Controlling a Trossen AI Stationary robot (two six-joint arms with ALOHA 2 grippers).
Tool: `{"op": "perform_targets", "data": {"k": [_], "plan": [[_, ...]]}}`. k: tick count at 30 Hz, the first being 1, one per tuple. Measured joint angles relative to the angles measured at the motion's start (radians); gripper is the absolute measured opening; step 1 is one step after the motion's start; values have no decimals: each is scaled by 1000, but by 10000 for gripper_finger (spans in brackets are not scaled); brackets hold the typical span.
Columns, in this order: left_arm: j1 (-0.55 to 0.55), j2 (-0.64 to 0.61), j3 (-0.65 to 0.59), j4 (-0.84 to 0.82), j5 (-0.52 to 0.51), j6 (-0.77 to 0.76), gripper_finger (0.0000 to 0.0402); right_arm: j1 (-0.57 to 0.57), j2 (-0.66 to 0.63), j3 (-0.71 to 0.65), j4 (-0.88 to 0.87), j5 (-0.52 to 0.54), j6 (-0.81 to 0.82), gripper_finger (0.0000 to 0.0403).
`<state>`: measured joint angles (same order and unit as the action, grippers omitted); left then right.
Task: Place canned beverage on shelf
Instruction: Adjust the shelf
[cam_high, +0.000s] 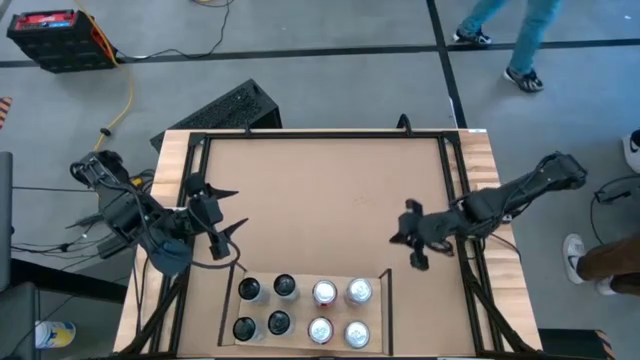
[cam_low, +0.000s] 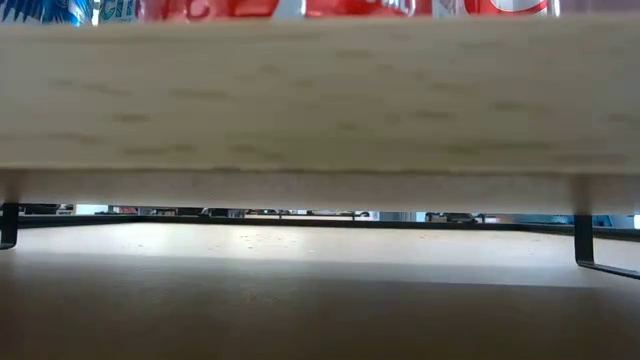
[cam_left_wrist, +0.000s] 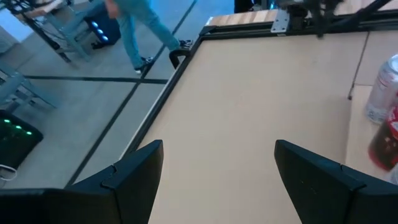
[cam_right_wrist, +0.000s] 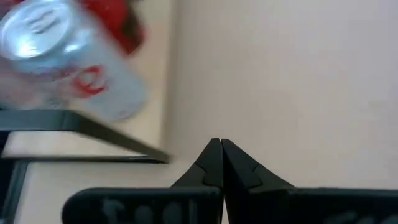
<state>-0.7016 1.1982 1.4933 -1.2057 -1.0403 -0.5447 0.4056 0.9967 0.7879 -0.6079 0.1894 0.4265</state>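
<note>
From above, eight upright cans (cam_high: 300, 308) fill the pale wooden shelf with black end rails (cam_high: 380, 318) at the brown worktop's (cam_high: 320, 200) near edge. The left gripper (cam_high: 222, 222), jaws spread and empty, hangs nearer the dark cans; the right gripper (cam_high: 412, 240) hovers beside the silver ones. Its wrist view shows jaws pressed together, a silver can (cam_right_wrist: 68, 62) just ahead.

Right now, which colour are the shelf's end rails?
Black end rails on the shelf, clearest in the high view.

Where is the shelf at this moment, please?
In the high view, the shelf sits at the table's near edge, holding eight cans, between both arms.
</note>
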Motion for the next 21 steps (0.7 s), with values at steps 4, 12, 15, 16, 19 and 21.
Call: {"op": "perform_targets", "data": {"k": [4,12,15,16,19,21], "plan": [[29,-24,0,0,37,36,293,-26,-96,0,11,74,-21,18],[122,-177,-127,15,91,92,293,-28,-229,0,143,157,-194,19],[149,-302,-298,64,180,-6,293,-28,-255,1,155,163,-216,19],[151,-344,-366,109,207,-36,293,-28,-258,1,153,169,-218,19],[145,-439,-581,311,318,-40,286,-28,-259,-7,161,174,-221,20],[144,-460,-703,470,410,14,274,-29,-258,-12,157,174,-226,20]]}}
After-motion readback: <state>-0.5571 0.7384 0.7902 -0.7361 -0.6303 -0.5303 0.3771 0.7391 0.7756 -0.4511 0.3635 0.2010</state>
